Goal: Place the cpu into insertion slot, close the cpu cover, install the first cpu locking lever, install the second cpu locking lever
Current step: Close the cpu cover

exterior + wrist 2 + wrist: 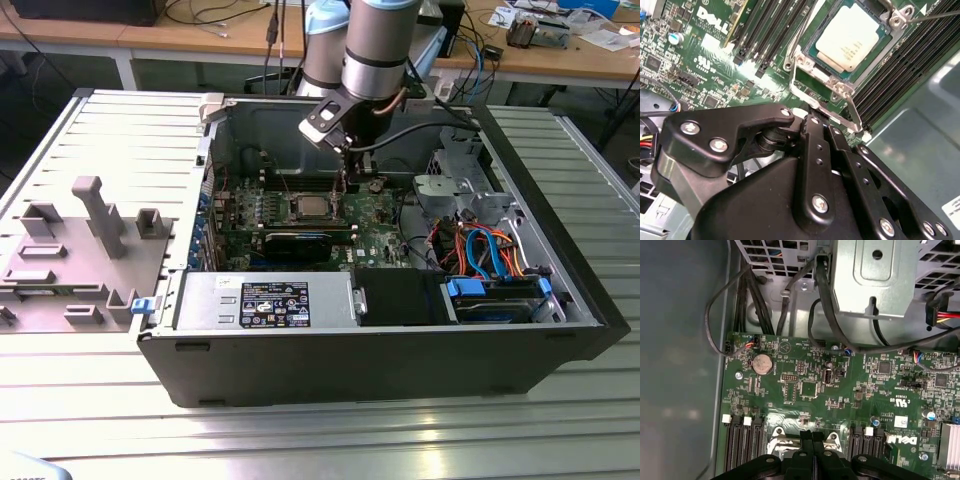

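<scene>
**A:** What did the exterior view show?

**B:** The arm (375,50) hung down into an open computer case (300,360) lying on a ribbed metal table (560,420). The gripper (350,178) was just above the motherboard (385,215). The cpu (308,208) lay flat on the board, a little toward the exterior view's left of the gripper. From there I couldn't tell how the fingers stood.

**A:** And the second wrist view?

**B:** The cpu (850,37) sat in the insertion slot (858,75), silvery top up. The cpu cover (816,71) stood tilted up off the slot, rising from the slot's edge nearer the gripper, with green board visible through its opening. The gripper (807,117) had its tip at the cover's free edge, touching it or very nearly. A thin wire lever (788,64) stood raised beside the slot, and black memory slots (910,55) ran along both sides.

**A:** The first wrist view?

**B:** The two fingers (806,450) were pressed together with only a seam between them. I couldn't tell whether they pinched the cover's edge. Silver metal of the cpu cover (781,446) showed on either side of the gripper (812,437). Beyond it lay the motherboard (840,390) with a coin battery (762,363), black cables (825,315) and a grey metal cage (875,275).
</scene>
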You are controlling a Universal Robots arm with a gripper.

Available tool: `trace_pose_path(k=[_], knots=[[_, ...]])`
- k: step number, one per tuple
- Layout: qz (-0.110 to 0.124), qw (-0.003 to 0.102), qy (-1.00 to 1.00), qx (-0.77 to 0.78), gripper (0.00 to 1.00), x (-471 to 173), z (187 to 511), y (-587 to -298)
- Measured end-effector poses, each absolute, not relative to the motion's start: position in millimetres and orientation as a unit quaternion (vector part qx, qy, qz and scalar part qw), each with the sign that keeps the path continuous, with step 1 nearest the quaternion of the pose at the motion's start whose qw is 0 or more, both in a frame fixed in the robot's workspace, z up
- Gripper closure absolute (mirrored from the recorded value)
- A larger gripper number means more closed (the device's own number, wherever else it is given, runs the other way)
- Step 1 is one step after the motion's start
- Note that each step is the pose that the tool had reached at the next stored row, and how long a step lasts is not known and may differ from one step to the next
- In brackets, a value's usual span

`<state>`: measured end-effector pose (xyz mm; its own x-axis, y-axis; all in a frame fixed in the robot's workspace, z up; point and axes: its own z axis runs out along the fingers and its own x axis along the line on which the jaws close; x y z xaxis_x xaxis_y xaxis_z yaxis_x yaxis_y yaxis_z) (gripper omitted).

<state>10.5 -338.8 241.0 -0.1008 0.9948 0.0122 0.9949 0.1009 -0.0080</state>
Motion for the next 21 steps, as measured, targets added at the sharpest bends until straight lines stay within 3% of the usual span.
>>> trace_pose_path(k=[21], knots=[[-0.001, 0.007, -0.742, -0.670, 0.89, -3.3, 240.1, -338.8]])
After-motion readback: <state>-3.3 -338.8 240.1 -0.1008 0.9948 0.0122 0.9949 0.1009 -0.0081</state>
